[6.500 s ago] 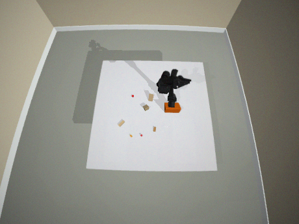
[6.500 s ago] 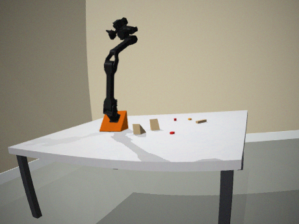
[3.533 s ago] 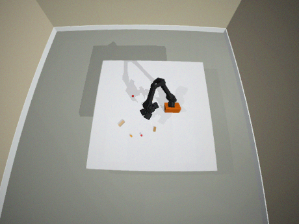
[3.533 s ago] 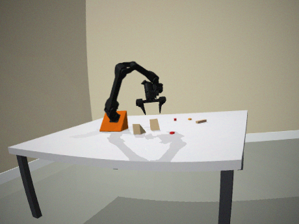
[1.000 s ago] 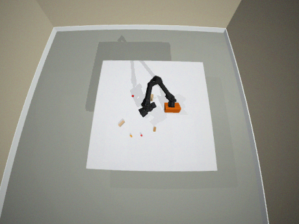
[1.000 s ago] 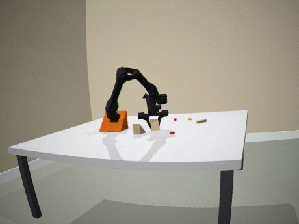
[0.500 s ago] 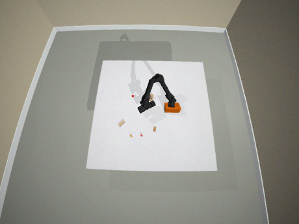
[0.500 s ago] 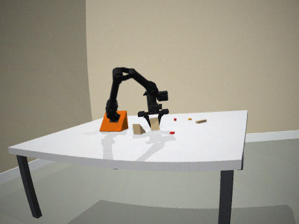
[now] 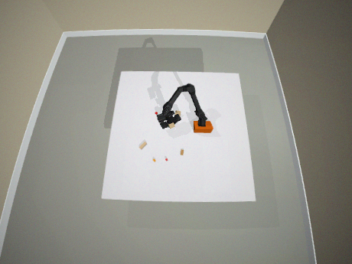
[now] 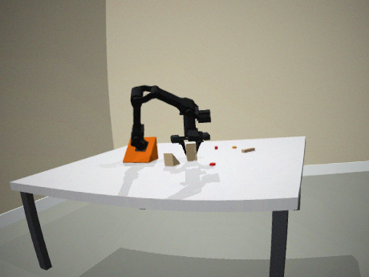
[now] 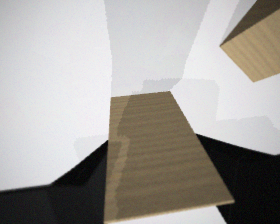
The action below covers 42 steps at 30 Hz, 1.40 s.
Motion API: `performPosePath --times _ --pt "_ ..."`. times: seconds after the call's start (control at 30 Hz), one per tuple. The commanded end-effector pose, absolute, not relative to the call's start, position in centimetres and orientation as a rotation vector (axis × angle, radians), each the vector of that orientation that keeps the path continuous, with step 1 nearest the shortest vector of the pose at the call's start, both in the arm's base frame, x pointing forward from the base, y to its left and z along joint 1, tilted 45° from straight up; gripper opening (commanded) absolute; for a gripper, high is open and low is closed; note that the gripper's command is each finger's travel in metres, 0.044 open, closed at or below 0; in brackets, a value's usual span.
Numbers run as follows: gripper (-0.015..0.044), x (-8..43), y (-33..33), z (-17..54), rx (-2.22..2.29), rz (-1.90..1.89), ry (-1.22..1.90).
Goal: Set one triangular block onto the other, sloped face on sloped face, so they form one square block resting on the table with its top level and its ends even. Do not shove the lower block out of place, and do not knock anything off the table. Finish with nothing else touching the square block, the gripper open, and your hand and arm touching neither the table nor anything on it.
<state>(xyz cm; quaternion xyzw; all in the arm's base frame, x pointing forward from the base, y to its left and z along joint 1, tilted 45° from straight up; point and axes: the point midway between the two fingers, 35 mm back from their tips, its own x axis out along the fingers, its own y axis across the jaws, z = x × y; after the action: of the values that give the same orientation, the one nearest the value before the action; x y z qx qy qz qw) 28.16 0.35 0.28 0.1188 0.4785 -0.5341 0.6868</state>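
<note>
The fingers (image 10: pixel 198 147) stand partway open, closed onto the two sides of a wooden triangular block (image 9: pixel 171 125) (image 10: pixel 191 152) (image 11: pixel 150 160), which fills the space between them. The block is pale tan, with fine darker grain running across the broad face seen by the wrist camera; part of that face lies in shadow. It stands taller than wide, its lower end close to the white counter (image 9: pixel 214 177) (image 10: pixel 249 182) (image 11: pixel 40 75); whether it touches, I cannot tell. The second triangular block (image 9: pixel 178 112) (image 10: pixel 170 160) (image 11: pixel 255 47) rests on the counter near the held one, apart from it and toward the orange base (image 9: pixel 207 128) (image 10: pixel 151 156). It has the same tan wood, an upright edge on the base side and a slope falling toward the held block in the exterior view. A flat, round red piece (image 9: pixel 156 112) (image 10: pixel 212 164) lies near the gripper, on the side away from the base. Farther out are a tiny red piece (image 9: pixel 166 159) (image 10: pixel 216 147), a small orange piece (image 9: pixel 154 160) (image 10: pixel 234 147) and an oblong wooden block (image 9: pixel 142 145) (image 10: pixel 248 150). The top view also shows a small tan block (image 9: pixel 182 151) near the tiny red piece. The black arm (image 9: pixel 189 89) (image 10: pixel 154 91) arches from the base over to the held block.
</note>
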Motion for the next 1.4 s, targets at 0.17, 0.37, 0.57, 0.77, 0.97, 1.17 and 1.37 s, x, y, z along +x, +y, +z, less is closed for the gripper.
performPosePath --times 0.17,0.37,0.57,0.77,0.97,1.17,1.37 --pt "0.0 29.1 -0.3 1.8 0.427 -1.179 1.281" --pt "0.0 29.6 -0.9 2.5 0.527 -1.165 1.415" --pt "0.0 30.2 -1.6 3.1 0.629 -1.146 1.547" --pt "0.0 30.7 -2.5 3.6 0.733 -1.12 1.678" --pt "0.0105 30.6 -2.4 3.5 0.706 -1.134 1.641" --pt "0.0262 30.6 -2.4 3.5 0.706 -1.134 1.641" --pt "0.042 30.6 -2.4 3.5 0.706 -1.134 1.641"
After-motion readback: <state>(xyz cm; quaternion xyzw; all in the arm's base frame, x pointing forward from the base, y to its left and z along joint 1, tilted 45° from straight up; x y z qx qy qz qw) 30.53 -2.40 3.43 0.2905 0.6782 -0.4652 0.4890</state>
